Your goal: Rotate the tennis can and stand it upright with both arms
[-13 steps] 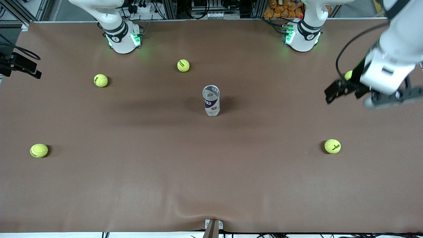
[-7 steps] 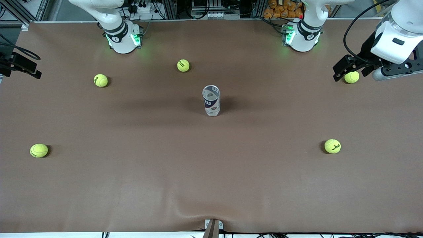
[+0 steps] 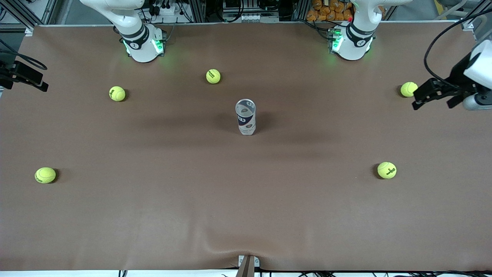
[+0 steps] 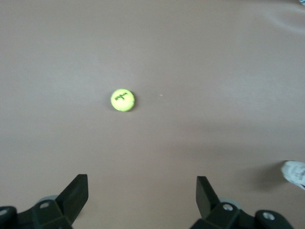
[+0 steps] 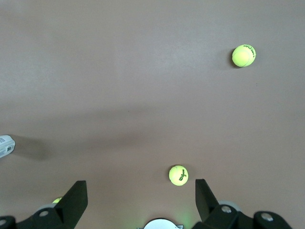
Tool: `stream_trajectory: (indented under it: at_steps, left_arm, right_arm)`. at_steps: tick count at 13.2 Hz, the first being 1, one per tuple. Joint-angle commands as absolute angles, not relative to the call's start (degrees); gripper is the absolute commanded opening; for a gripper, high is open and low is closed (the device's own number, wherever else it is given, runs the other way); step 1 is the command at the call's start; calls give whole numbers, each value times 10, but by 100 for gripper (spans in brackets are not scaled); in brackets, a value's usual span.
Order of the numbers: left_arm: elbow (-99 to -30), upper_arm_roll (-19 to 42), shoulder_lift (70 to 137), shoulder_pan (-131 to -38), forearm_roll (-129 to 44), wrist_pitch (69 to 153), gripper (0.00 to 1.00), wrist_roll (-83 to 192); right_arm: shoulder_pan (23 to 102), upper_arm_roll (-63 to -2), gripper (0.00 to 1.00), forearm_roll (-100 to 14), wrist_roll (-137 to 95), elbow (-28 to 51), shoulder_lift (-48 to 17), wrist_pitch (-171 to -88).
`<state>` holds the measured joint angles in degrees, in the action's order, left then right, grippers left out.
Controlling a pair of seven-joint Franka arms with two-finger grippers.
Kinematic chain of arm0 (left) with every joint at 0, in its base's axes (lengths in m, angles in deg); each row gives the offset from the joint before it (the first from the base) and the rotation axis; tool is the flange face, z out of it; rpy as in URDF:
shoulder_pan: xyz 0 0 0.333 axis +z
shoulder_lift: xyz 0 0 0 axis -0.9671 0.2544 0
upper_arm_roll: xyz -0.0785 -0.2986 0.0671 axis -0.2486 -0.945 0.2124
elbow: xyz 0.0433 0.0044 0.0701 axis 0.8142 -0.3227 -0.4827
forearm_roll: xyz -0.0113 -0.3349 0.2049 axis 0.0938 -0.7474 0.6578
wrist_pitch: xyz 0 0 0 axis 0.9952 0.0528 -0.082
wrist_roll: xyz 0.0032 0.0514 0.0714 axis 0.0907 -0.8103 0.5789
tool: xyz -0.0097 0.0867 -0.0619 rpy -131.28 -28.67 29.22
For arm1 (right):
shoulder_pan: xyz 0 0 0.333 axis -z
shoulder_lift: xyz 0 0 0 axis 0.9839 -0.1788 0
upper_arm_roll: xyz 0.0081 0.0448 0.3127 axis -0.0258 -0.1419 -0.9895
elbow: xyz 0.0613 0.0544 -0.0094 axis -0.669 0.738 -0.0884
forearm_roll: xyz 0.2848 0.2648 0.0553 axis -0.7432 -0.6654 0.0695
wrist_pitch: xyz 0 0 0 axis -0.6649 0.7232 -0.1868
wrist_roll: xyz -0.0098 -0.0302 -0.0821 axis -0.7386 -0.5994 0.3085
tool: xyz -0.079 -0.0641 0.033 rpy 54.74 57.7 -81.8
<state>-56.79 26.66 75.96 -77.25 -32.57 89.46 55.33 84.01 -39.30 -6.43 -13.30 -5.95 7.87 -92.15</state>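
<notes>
The tennis can (image 3: pixel 245 116) stands upright in the middle of the table, open metal rim up, with its white and navy label showing. Its edge also shows in the left wrist view (image 4: pixel 294 172) and in the right wrist view (image 5: pixel 5 145). My left gripper (image 3: pixel 438 91) hangs in the air over the left arm's end of the table, beside a tennis ball (image 3: pixel 408 89). It is open and empty (image 4: pixel 142 191). My right gripper (image 5: pixel 141 191) is open and empty, high over its own base (image 5: pixel 162 224). It is at the left edge of the front view.
Yellow-green tennis balls lie scattered on the brown table: one (image 3: pixel 213 76) and another (image 3: pixel 117 93) near the right arm's base, one (image 3: pixel 45 175) at the right arm's end, two (image 3: pixel 386 170) toward the left arm's end. My right gripper (image 3: pixel 23 75) juts in at the right arm's end.
My left arm has swung away from the middle toward its own end of the table, uncovering the ball there. The can and the right arm have not moved.
</notes>
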Motion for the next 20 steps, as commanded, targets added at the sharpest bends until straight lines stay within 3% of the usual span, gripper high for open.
stream_trajectory:
  at_steps: [1, 20]
  left_arm:
    - [-551, 269, 762, -773, -299, 882, 100, 522]
    - [-556, 285, 763, -791, -333, 865, 100, 543]
  right_arm:
    - [851, -400, 100, -70, -133, -64, 81, -918]
    - [851, -400, 100, -70, -133, -64, 81, -917]
